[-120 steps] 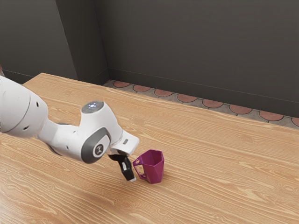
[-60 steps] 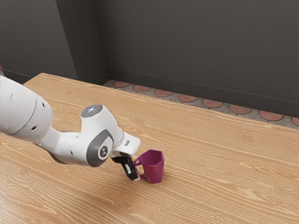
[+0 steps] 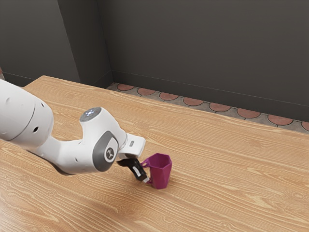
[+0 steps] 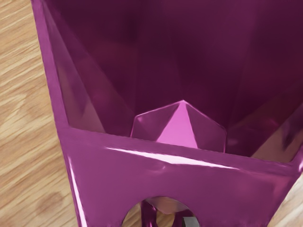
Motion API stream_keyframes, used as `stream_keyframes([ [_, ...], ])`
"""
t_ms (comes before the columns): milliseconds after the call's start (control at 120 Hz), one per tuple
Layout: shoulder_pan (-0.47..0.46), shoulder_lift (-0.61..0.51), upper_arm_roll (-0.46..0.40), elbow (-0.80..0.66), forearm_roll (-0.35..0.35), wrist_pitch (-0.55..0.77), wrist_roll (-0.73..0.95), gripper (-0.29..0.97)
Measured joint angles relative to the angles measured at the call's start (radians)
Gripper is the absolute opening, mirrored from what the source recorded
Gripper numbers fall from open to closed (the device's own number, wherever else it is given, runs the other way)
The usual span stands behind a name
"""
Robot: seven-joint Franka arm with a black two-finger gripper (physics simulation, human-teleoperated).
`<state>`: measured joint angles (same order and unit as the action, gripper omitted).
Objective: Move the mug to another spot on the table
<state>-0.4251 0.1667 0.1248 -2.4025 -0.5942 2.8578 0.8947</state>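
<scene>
Soft, even light from overhead; the arm (image 3: 72, 150) casts a faint shadow on the table (image 3: 231, 159), and glare streaks the glossy mug (image 4: 170, 113).

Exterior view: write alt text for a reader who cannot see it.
A white robot arm reaches from the view's left over a wooden table, its black claw at the handle of a purple faceted mug. Dark walls stand behind.

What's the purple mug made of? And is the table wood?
The mug looks like glossy plastic or glazed ceramic, I can't tell which: smooth flat facets with bright shiny streaks. The table looks like varnished wood: light brown grain lines and knots.
</scene>
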Motion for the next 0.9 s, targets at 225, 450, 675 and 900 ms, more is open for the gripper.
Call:
stream_keyframes([
  [225, -0.023, -0.017, -0.001, 0.012, -0.182, 0.008, 0.048, 0.05],
  [450, -0.037, -0.078, 0.0, 0.006, -0.257, 0.031, 0.088, 0.04],
  [675, 0.017, -0.219, 0.004, -0.092, -0.279, 0.04, 0.127, 0.04],
  [900, 0.175, -0.299, 0.006, -0.19, -0.284, 0.048, 0.158, -0.01],
])
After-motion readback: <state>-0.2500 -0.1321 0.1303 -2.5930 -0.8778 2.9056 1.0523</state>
